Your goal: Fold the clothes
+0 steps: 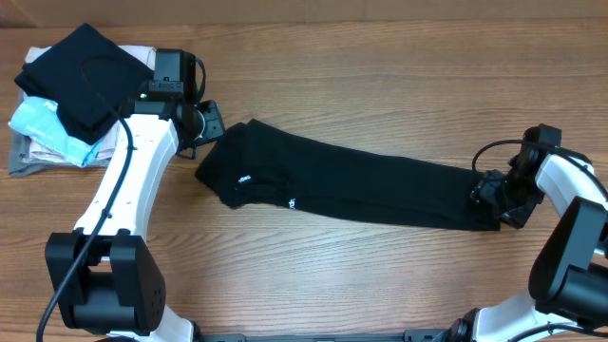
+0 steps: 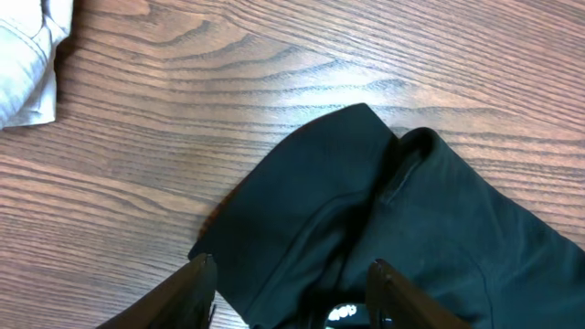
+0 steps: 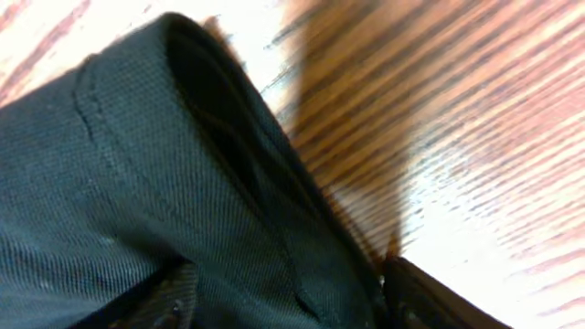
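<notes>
Table (image 1: 380, 85) w/ garment (image 1: 361, 190), R end half-hidden

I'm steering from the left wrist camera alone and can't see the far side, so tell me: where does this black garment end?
Observer: The black garment stretches in a long narrow band across the wooden table. Its far end lies at the right jaws.
Operator: Are they gripping it?
Observer: In the right wrist view, fabric fills the gap between the right jaws. Whether they clamp it, I cannot tell.
Operator: What's the pale cloth at my top left?
Observer: It looks like part of a stack of folded garments at the table's far left corner, with a black folded garment on top.
</notes>
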Available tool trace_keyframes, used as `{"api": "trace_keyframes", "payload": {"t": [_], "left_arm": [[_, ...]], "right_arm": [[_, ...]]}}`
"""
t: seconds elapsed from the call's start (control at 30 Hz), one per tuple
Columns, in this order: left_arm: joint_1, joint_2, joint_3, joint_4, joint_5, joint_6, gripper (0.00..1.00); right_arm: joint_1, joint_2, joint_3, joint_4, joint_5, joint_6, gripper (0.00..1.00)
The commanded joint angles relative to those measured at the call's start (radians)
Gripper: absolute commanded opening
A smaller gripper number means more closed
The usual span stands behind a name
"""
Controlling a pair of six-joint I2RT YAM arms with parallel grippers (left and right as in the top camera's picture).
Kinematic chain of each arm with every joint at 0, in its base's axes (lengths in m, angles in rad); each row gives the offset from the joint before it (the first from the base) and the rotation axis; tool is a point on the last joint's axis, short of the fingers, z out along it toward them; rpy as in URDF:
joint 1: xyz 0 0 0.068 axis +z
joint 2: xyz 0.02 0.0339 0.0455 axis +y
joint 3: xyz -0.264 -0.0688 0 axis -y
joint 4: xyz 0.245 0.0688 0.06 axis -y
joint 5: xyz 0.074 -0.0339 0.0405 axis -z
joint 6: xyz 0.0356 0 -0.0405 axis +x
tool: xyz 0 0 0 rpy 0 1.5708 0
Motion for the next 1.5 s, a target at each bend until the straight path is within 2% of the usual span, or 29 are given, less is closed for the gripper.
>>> {"api": "trace_keyframes", "payload": {"t": [0.0,0.03,0.1,0.2,0.3,0.33,0.4,0.53,0.67,0.77,0.9,1.17,1.47], "left_arm": [[0.005,-0.016,0.015,0.005,-0.014,-0.003,0.69],[0.005,-0.016,0.015,0.006,-0.014,-0.003,0.74],[0.006,-0.016,0.015,0.013,-0.013,-0.008,0.74],[0.013,-0.016,0.015,0.027,-0.014,-0.01,0.8],[0.032,-0.016,0.015,0.04,-0.014,-0.026,0.82],[0.039,-0.016,0.015,0.043,-0.014,-0.026,0.83],[0.056,-0.016,0.015,0.05,-0.023,-0.026,0.87],[0.093,-0.016,0.015,0.049,-0.033,-0.026,0.89],[0.121,-0.016,0.015,0.053,-0.039,-0.026,0.92],[0.129,-0.016,0.014,0.052,-0.038,-0.025,1.0],[0.129,-0.016,0.014,0.051,-0.036,-0.026,1.0],[0.129,-0.016,0.014,0.048,-0.036,-0.025,1.0],[0.129,-0.016,0.014,0.048,-0.036,-0.025,1.0]], "right_arm": [[0.002,-0.007,-0.006,0.011,-0.005,-0.001,0.69],[0.003,-0.007,-0.01,0.012,-0.012,-0.001,0.66],[0.004,-0.007,-0.025,0.028,-0.012,-0.001,0.59],[0.004,-0.007,-0.075,0.096,-0.012,0.0,0.59],[0.003,-0.007,-0.132,0.176,-0.011,-0.001,0.51],[0.002,-0.007,-0.146,0.196,-0.01,-0.001,0.46],[-0.006,-0.007,-0.15,0.204,0.012,-0.001,0.22],[-0.026,-0.007,-0.139,0.205,0.022,-0.001,0.04],[-0.039,-0.007,-0.114,0.2,0.035,-0.005,0.04],[-0.058,-0.007,-0.071,0.18,0.044,-0.005,0.04],[-0.109,-0.007,0.027,0.105,0.051,-0.016,0.04],[-0.219,-0.008,0.28,-0.081,0.047,-0.131,0.04],[-0.165,-0.009,0.514,-0.294,-0.079,-0.131,0.04]]}}
